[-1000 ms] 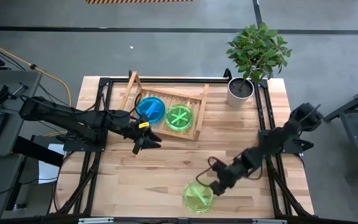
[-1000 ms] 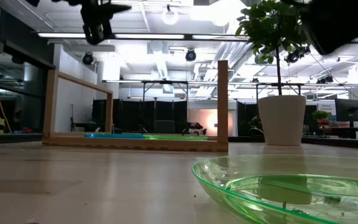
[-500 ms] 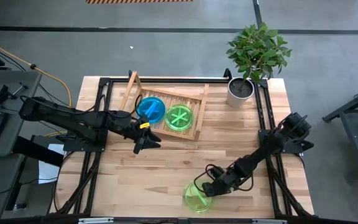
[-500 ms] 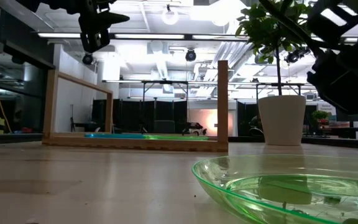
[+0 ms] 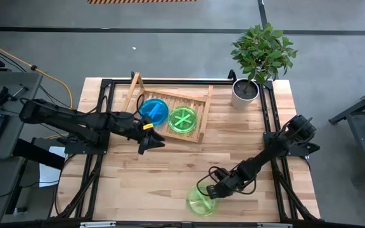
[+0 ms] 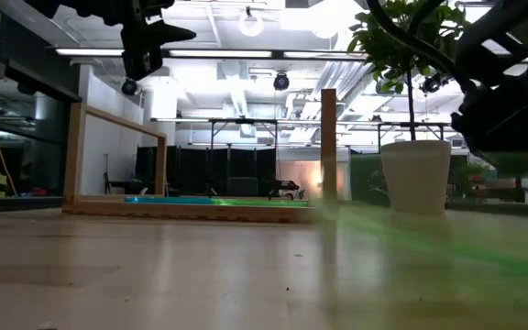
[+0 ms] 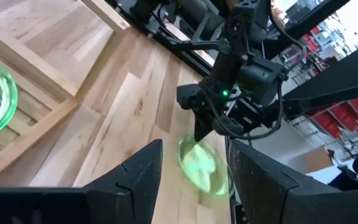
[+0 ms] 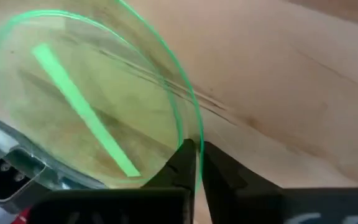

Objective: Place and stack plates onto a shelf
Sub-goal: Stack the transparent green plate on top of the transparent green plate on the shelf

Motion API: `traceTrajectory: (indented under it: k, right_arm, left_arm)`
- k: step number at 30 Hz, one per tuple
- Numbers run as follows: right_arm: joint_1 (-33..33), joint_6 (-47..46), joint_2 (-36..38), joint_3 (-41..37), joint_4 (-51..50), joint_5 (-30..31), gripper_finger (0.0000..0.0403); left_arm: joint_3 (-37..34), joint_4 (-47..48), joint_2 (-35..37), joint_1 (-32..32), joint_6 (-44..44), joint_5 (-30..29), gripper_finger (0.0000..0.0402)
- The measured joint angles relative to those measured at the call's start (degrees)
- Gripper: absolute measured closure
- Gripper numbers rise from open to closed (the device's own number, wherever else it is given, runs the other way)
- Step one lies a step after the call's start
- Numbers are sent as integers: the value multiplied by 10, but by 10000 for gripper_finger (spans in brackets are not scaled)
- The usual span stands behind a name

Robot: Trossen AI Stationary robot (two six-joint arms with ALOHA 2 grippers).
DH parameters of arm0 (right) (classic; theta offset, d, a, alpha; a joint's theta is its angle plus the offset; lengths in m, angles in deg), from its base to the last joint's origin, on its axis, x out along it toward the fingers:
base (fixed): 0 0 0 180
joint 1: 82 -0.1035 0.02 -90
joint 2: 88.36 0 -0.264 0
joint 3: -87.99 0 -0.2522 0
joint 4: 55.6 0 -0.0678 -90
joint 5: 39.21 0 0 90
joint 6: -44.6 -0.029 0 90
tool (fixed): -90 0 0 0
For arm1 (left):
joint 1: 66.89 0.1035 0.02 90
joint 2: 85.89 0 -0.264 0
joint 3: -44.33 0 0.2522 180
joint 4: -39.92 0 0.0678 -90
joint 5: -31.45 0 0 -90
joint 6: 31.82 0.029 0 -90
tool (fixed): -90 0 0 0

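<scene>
Pale butcher-block planks made up the table (image 5: 170,171), its grain smooth and bare near the front edge. Down there the right gripper (image 5: 206,192) had pinched its fingers onto the thin rim of a lime green plate (image 5: 201,201), likely so the shallow, glassy disc could be tipped up and carried. The slatted wooden shelf (image 5: 203,111) already held a blue plate (image 5: 154,109) and a green plate (image 5: 183,120) side by side. The left gripper (image 5: 152,143) hung spread and empty beside the shelf.
</scene>
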Motion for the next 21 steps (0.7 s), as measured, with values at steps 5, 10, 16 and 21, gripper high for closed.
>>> traceTrajectory:
  k: [5,10,16,21]
  right_arm:
    - [-1,53,21,-3,10,10,398]
    - [4,127,72,-6,14,23,402]
    - [21,198,124,-5,39,9,403]
    - [43,241,145,-4,62,3,403]
  left_arm:
    - [1,-35,31,31,-19,43,229]
    - [1,-58,88,63,0,49,229]
    - [1,-52,133,96,5,47,229]
    - [1,-52,146,107,5,47,229]
